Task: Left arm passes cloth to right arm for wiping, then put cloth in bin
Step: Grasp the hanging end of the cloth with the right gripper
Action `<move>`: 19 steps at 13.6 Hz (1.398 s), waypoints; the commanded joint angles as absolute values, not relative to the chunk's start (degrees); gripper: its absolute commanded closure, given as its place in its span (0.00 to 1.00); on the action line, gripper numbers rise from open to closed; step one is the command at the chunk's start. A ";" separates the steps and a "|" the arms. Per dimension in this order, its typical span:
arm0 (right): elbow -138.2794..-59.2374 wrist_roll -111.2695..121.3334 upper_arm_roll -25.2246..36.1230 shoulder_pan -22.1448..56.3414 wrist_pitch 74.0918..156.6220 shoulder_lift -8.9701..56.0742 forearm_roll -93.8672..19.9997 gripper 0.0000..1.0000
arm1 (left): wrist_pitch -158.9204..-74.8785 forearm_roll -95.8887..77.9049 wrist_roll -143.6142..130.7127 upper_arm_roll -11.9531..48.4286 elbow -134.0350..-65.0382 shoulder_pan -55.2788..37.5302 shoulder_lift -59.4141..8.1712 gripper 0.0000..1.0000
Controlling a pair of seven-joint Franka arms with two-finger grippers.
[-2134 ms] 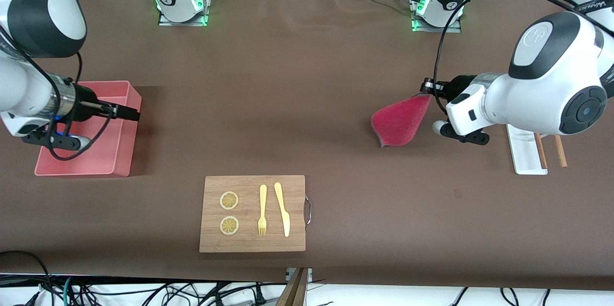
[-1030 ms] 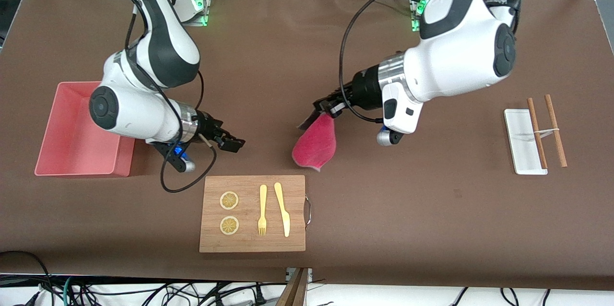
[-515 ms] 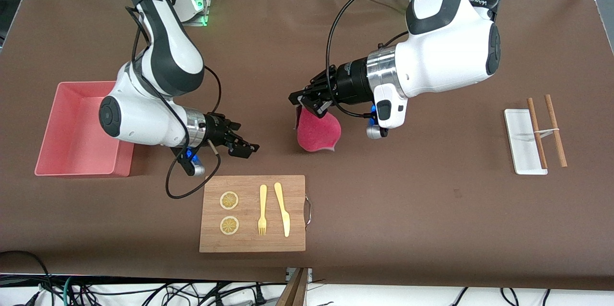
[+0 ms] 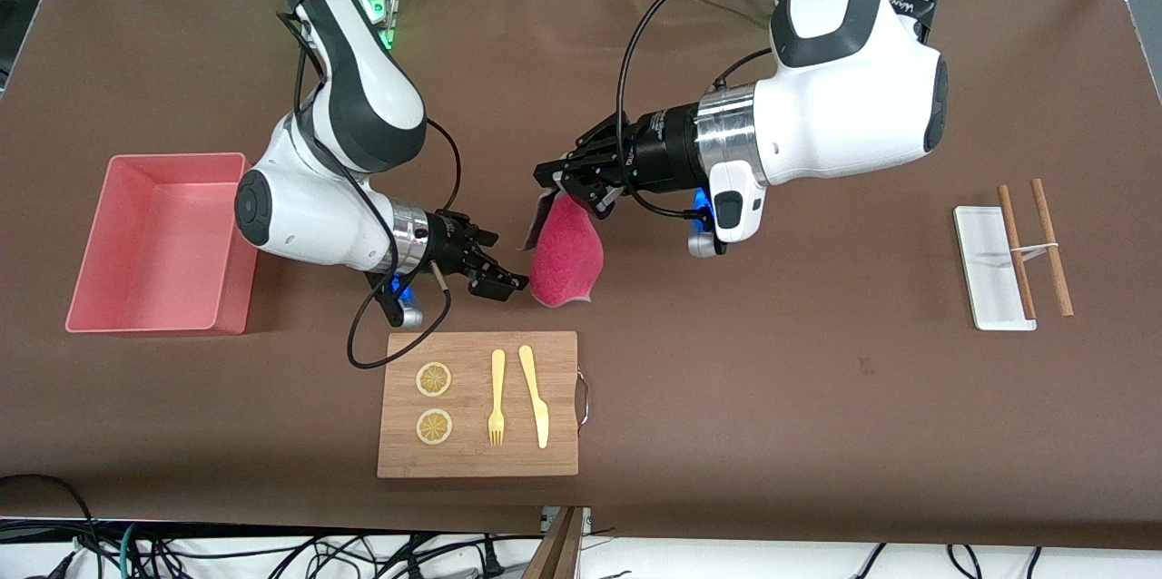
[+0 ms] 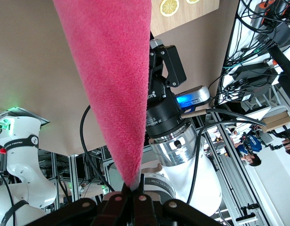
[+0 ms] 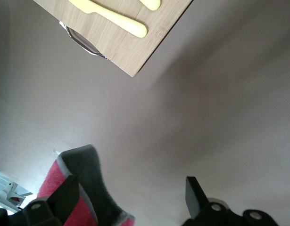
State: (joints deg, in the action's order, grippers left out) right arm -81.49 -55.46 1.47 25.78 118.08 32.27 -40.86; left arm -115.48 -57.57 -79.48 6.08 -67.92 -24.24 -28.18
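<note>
The cloth [image 4: 566, 257], magenta-pink with a dark grey back, hangs from my left gripper [image 4: 552, 187], which is shut on its top corner over the middle of the table. In the left wrist view the cloth [image 5: 111, 84] runs down from the left gripper [image 5: 133, 192] toward the right arm's hand. My right gripper [image 4: 508, 261] is open beside the cloth's lower end. In the right wrist view the cloth's edge [image 6: 86, 181] lies between the fingers of the right gripper [image 6: 130, 193], close to one finger [image 6: 64, 193]. The salmon-pink bin [image 4: 154, 243] stands empty at the right arm's end.
A wooden cutting board [image 4: 478, 404] with two lemon slices, a yellow fork and a knife lies nearer the front camera, just below the grippers. A small white tray [image 4: 985, 266] with two wooden sticks lies at the left arm's end.
The left arm carried the hanging cloth from its end of the table to the middle. The right arm left the bin and came up beside the cloth, jaws still open.
</note>
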 commanded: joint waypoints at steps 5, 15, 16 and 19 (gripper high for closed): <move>-80.51 -55.72 1.85 26.28 115.84 31.73 -42.19 0.00 | -116.10 -58.80 -79.89 5.71 -68.20 -24.43 -27.77 1.00; -81.03 -57.57 0.00 26.89 112.41 31.46 -42.28 0.00 | -116.02 -58.71 -79.89 5.71 -68.20 -24.26 -27.77 1.00; -81.04 -57.57 -0.61 26.89 112.15 31.46 -42.28 0.00 | -116.02 -58.71 -79.81 5.71 -68.20 -24.26 -27.77 1.00; -81.04 -57.57 -0.79 26.81 108.64 31.46 -42.36 0.14 | -116.02 -58.45 -79.80 5.71 -68.20 -24.43 -27.77 1.00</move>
